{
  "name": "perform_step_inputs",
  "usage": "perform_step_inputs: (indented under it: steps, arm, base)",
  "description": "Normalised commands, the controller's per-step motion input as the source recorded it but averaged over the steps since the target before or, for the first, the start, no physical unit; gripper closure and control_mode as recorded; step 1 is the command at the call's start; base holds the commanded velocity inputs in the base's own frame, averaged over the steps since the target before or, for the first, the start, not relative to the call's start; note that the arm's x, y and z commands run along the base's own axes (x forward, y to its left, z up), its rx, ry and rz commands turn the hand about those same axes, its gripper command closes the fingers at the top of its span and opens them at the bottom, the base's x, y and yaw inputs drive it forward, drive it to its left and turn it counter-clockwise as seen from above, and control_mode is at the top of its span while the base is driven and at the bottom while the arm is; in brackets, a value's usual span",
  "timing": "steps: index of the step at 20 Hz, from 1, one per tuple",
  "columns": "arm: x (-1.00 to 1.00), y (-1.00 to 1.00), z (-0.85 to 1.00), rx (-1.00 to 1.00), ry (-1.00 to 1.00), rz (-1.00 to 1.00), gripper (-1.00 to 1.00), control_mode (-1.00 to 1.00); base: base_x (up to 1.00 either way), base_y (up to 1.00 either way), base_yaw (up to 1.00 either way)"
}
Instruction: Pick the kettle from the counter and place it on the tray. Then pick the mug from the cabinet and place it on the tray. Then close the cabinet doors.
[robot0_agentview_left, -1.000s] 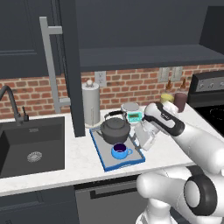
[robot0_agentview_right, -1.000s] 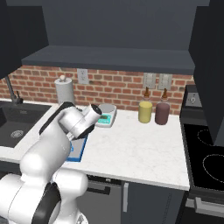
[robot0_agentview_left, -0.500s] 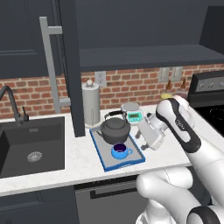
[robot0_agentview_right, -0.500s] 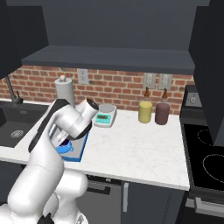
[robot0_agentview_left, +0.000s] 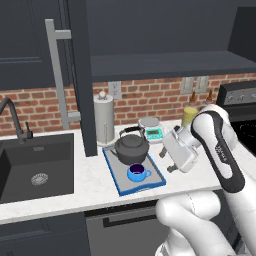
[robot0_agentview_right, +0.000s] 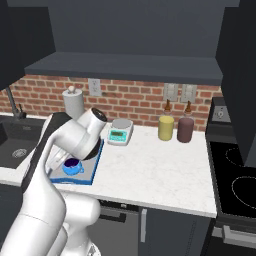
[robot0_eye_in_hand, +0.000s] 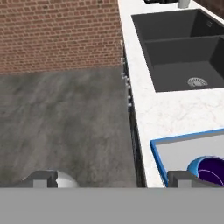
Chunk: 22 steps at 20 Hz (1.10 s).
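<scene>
The dark grey kettle (robot0_agentview_left: 132, 147) stands at the back of the blue-rimmed tray (robot0_agentview_left: 116, 183) on the white counter (robot0_agentview_left: 95, 192). In front of the kettle on the same tray sits the blue mug (robot0_agentview_left: 137, 173). My gripper (robot0_agentview_left: 167, 161) hangs open and empty just right of the tray, apart from both. In the hand view the gripper (robot0_eye_in_hand: 113, 179) is spread wide, with the tray corner (robot0_eye_in_hand: 183, 146) and the mug (robot0_eye_in_hand: 209, 168) at lower right. The navy cabinet (robot0_agentview_left: 165, 65) stands open, and its door (robot0_agentview_left: 80, 75) with a bar handle (robot0_agentview_left: 59, 75) juts out left of the tray.
A paper-towel roll (robot0_agentview_left: 104, 119) and a small scale (robot0_agentview_left: 152, 131) stand behind the tray. Yellow (robot0_agentview_right: 166, 127) and maroon (robot0_agentview_right: 185, 130) jars sit by the brick wall. The dark sink (robot0_agentview_left: 35, 167) lies to the left, the stove (robot0_agentview_right: 235, 185) to the right. Another open door (robot0_agentview_right: 240, 75) hangs on the right.
My arm has swung up and the hand has turned beside the tray. The gripper has stayed open. Kettle and mug have not moved.
</scene>
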Motion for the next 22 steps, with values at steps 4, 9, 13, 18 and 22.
perform_step_inputs:
  steps: [4,9,13,18,22]
  arm:
    - [-0.42,0.0,0.4,0.0,-0.03,0.08,-1.0,-1.0]
    - [-0.41,0.0,0.44,0.02,-0.05,0.1,-1.0,-1.0]
    - [-0.35,0.02,0.37,0.0,-0.14,0.09,-1.0,-1.0]
    - [-0.3,0.07,0.32,0.0,-0.15,0.09,-1.0,-1.0]
    - [-0.39,0.12,0.35,0.02,-0.37,0.19,-1.0,-1.0]
  base:
    - [0.0,0.0,0.0]
    - [0.0,0.0,0.0]
    - [0.0,0.0,0.0]
    - [0.0,0.0,0.0]
    - [0.0,0.0,0.0]
